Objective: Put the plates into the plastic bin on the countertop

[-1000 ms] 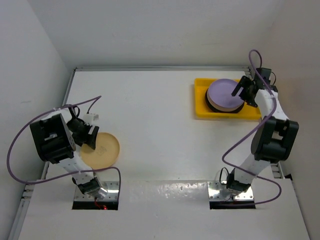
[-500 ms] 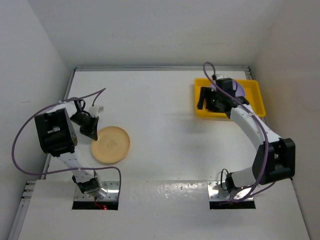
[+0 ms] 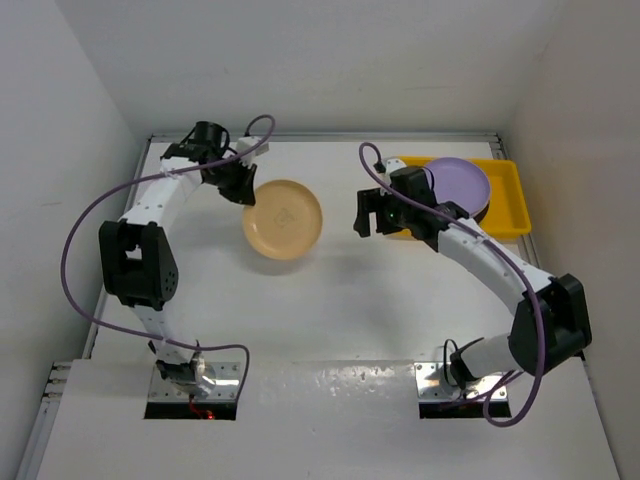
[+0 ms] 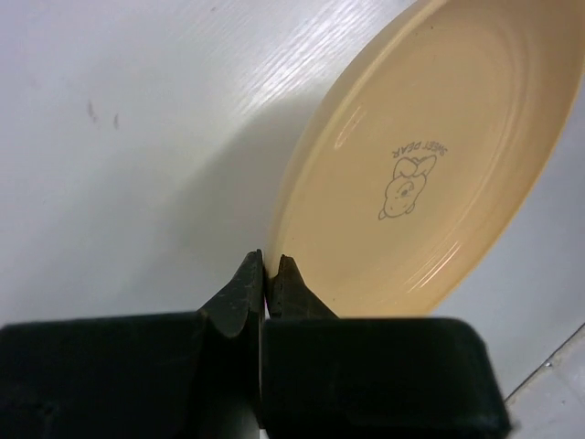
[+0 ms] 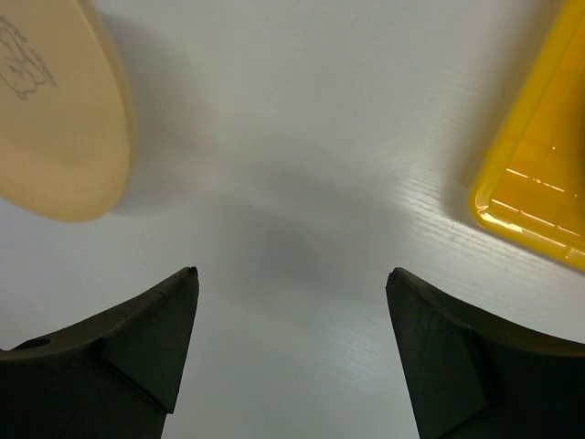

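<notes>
A pale yellow-orange plate (image 3: pixel 284 218) hangs tilted above the white countertop (image 3: pixel 300 310), near the middle back. My left gripper (image 3: pixel 243 193) is shut on its left rim; the wrist view shows the plate (image 4: pixel 430 165) with a small bear print, its edge pinched between my fingertips (image 4: pixel 267 271). The yellow plastic bin (image 3: pixel 505 215) sits at the back right with a lavender plate (image 3: pixel 458 185) on top of a stack inside. My right gripper (image 3: pixel 365 215) stands open just left of the bin, nothing between its fingers (image 5: pixel 174 311); the bin corner (image 5: pixel 539 174) and plate edge (image 5: pixel 64 137) flank it.
White walls close in the countertop at the back and both sides. Purple cables loop off both arms. The arm bases sit on metal plates (image 3: pixel 440 378) at the near edge.
My left arm has lifted the yellow-orange plate from the front left and carried it to the back middle. My right gripper has left the bin and moved left toward the plate.
</notes>
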`<act>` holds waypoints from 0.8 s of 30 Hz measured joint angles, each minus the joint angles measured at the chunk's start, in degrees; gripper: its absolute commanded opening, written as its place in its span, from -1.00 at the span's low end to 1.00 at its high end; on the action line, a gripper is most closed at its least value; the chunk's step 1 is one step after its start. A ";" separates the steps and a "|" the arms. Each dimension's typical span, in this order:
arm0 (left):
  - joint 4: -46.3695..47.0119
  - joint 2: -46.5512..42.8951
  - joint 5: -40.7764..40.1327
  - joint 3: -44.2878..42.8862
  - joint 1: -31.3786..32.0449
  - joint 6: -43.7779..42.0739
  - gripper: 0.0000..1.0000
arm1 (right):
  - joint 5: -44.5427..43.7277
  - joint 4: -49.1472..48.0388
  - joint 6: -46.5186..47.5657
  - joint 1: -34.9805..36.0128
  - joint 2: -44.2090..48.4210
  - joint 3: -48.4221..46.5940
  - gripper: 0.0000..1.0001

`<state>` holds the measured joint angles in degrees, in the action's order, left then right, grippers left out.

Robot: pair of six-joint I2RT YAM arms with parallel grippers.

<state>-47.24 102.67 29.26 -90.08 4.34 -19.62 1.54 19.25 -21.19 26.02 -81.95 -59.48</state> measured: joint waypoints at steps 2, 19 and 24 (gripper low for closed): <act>-0.46 0.00 0.22 -1.14 1.99 0.74 -1.00 | 0.39 -0.68 0.28 -0.02 1.40 0.48 0.64; -3.72 0.02 0.11 -7.26 11.23 2.62 -1.00 | 3.96 -8.83 -1.07 2.19 0.24 1.57 0.13; -3.89 0.02 0.68 -7.28 11.72 3.26 -1.00 | 4.42 -11.15 -4.15 3.45 -5.03 1.55 -0.62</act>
<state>-51.13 102.69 29.93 -97.36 16.05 -16.36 5.96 8.10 -25.34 29.47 -86.98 -57.93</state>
